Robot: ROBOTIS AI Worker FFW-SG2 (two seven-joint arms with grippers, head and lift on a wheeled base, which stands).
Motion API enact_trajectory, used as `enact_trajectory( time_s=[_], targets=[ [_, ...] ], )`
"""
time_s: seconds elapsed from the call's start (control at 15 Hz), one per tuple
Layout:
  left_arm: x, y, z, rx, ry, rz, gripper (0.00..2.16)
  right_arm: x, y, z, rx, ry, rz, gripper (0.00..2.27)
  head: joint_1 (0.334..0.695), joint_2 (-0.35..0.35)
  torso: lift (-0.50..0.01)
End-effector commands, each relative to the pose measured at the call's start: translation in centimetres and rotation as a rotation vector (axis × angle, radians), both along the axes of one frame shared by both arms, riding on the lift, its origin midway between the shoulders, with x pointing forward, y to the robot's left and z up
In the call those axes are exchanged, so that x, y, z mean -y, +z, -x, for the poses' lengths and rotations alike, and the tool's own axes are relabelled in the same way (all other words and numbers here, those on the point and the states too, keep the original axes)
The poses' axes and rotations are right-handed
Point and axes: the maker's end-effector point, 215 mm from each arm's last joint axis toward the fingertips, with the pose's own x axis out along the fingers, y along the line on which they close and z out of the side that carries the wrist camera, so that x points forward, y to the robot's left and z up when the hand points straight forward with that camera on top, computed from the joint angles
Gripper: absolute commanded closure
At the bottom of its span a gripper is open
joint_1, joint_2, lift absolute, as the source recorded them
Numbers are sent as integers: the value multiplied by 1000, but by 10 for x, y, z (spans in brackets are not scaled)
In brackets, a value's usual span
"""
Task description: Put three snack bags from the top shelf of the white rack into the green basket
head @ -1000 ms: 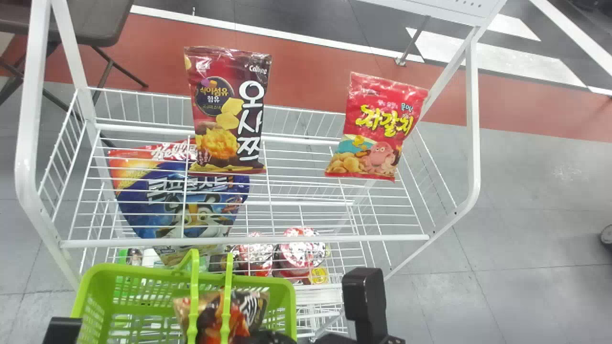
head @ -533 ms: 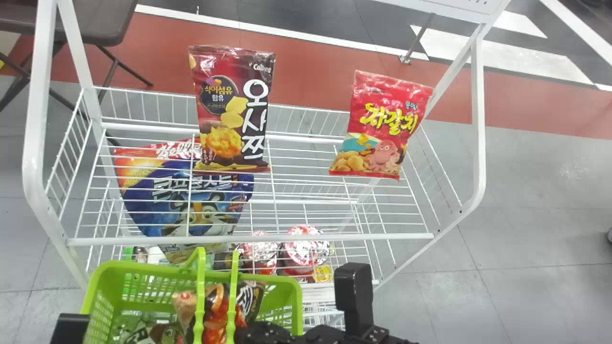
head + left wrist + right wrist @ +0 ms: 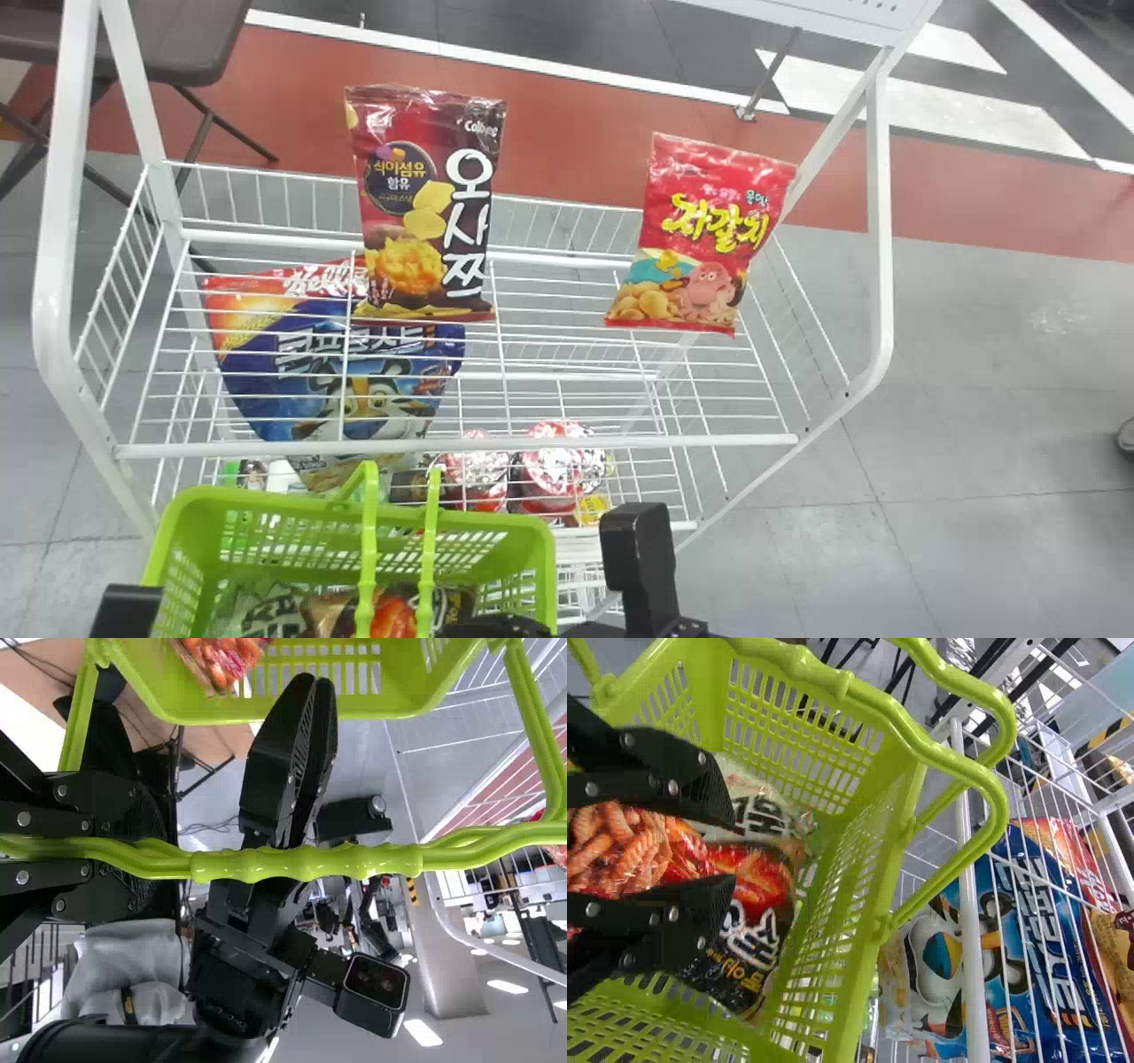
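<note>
My right gripper (image 3: 496,626) is low over the green basket (image 3: 540,540); in the right wrist view the right gripper (image 3: 737,852) stands open. Its fingers overlap a dark snack bag with red pieces (image 3: 757,881), which lies in the basket. That bag (image 3: 390,618) shows through the basket handles in the head view, beside a pale bag (image 3: 266,611). At lower left is my left arm (image 3: 128,611); in the left wrist view the left gripper (image 3: 164,850) is shut on the basket handle (image 3: 310,864). A maroon bag (image 3: 425,204) and a red bag (image 3: 700,235) stand on the top shelf.
The white rack (image 3: 461,447) stands just beyond the basket, its side posts rising left and right. On its lower shelf are a large blue bag (image 3: 354,381) and red-lidded cups (image 3: 554,470). A dark table (image 3: 168,40) stands behind at left.
The dark snack bag has dropped lower into the basket. My right arm has shifted left and slightly down. The left arm and basket have barely moved.
</note>
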Motion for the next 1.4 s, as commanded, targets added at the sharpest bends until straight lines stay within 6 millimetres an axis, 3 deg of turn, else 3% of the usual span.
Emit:
enact_trajectory(
  time_s=[0.0, 0.27, 0.47, 0.73, 0.93, 1.07, 1.33],
  targets=[
    [1, 1, 1, 0, -2, 2, 2148, 6, 7, -14, 69, -20, 23, 53, 695, -342, 0],
    [0, 0, 4, -4, -3, 2, 2148, 60, 50, -89, 365, -169, 115, 36, 695, -350, 0],
    [1, 0, 5, -5, -4, 4, 2148, 113, 94, -156, 569, -309, 163, 36, 695, -350, 0],
    [3, -1, 8, -11, -7, 3, 2148, 190, 134, -250, 758, -510, 265, 63, 695, -350, 0],
    [1, -1, 7, -12, -5, 2, 2148, 237, 134, -289, 780, -636, 352, 70, 695, -350, 0],
    [0, -1, 5, -9, -3, 2, 2148, 260, 135, -305, 803, -702, 419, 73, 695, -350, 0],
    [-1, -1, -3, 4, -5, -6, 2148, 289, 108, -336, 710, -706, 465, 174, 695, -350, 0]
  ],
)
